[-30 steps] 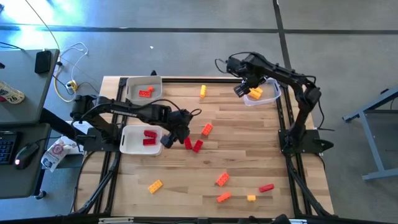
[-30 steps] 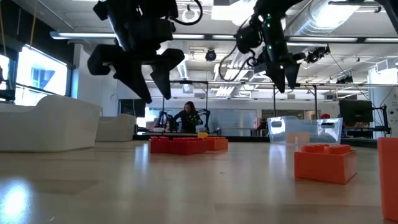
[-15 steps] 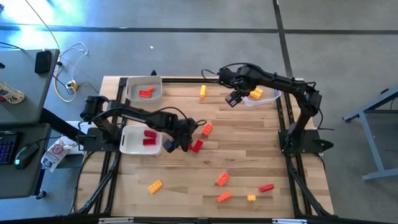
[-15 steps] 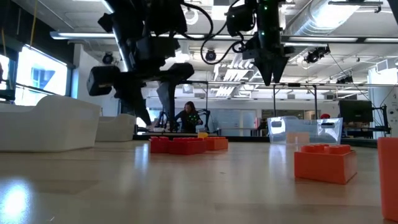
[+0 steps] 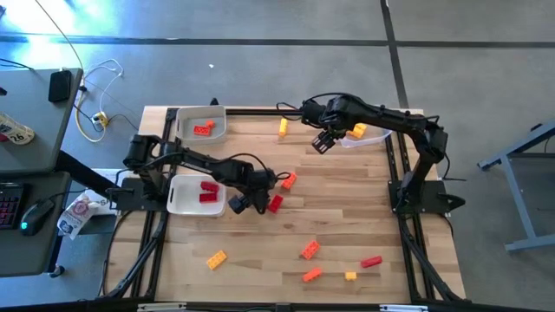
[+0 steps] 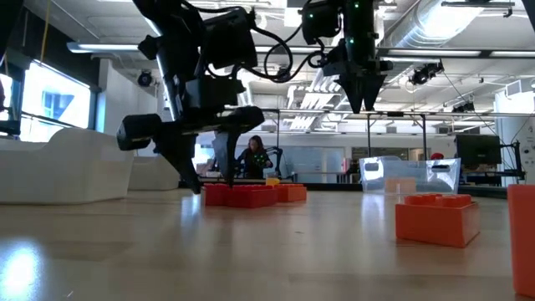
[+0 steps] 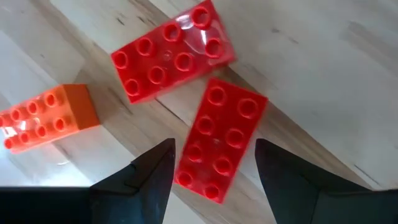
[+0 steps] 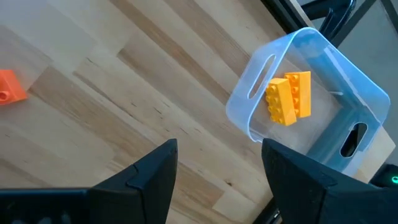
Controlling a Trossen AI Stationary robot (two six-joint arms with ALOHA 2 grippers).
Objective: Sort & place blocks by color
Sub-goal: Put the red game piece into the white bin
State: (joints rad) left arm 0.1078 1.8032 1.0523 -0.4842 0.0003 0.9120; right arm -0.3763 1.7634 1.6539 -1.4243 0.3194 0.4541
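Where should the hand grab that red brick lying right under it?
Probably across its two long sides, coming straight down. The red brick lies flat, studs up, and the left hand, open, already straddles its narrow width. A second red brick sits close at one end, so the long sides are freer.

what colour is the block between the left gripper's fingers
Red block, framed by the open left gripper; clearest in the left wrist view.

We are seeing bright, even overhead light, ceiling lamps (image 6: 468, 52) glaring, window (image 6: 52, 104) blowing out white, arms showing as dark silhouettes, glare sitting on one red block (image 7: 173, 51), near orange block (image 6: 437, 220) blurring softly
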